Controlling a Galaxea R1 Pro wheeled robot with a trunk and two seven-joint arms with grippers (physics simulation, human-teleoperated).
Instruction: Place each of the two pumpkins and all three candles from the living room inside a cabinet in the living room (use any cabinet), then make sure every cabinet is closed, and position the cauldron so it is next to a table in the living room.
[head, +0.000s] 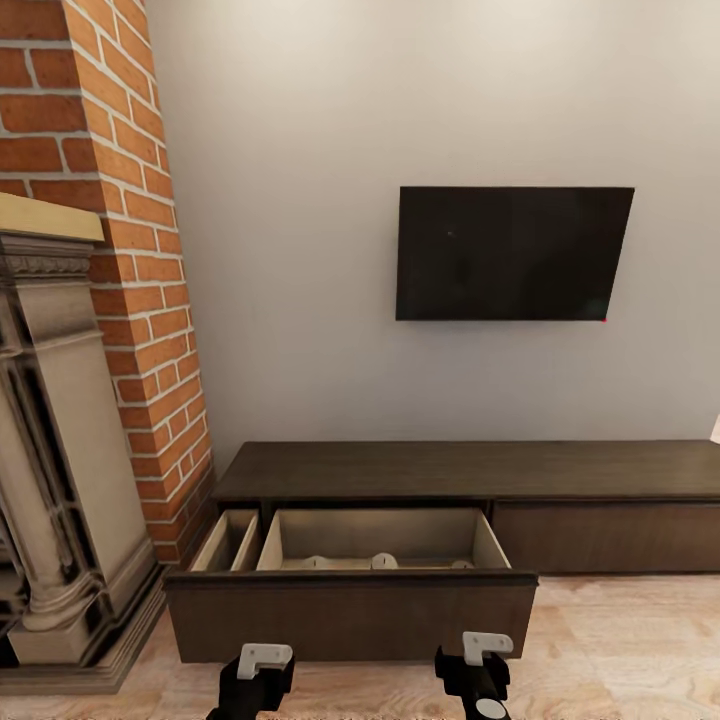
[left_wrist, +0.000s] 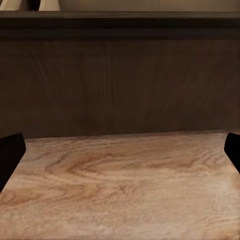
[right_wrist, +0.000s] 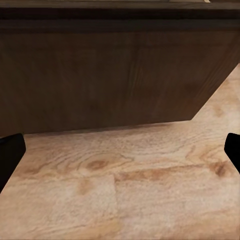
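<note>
The long dark-brown cabinet (head: 470, 470) stands against the white wall, with its left drawer (head: 350, 605) pulled out over the floor. Three pale cream candles (head: 384, 561) peek above the drawer front inside the beige compartment; only their tops show. My left gripper (head: 258, 672) and right gripper (head: 478, 665) hang low in front of the drawer front, both open and holding nothing. In the wrist views the left gripper (left_wrist: 120, 155) and the right gripper (right_wrist: 120, 155) face the drawer's dark front (left_wrist: 120, 80) across the wood floor. The pumpkins and the cauldron are out of view.
A red-brick fireplace column (head: 120, 200) with a carved stone surround (head: 60, 450) stands close on the left. A black TV (head: 512, 253) hangs above the cabinet. The cabinet's right drawer front (head: 610, 537) is shut. Light wood floor (head: 630, 650) lies to the right.
</note>
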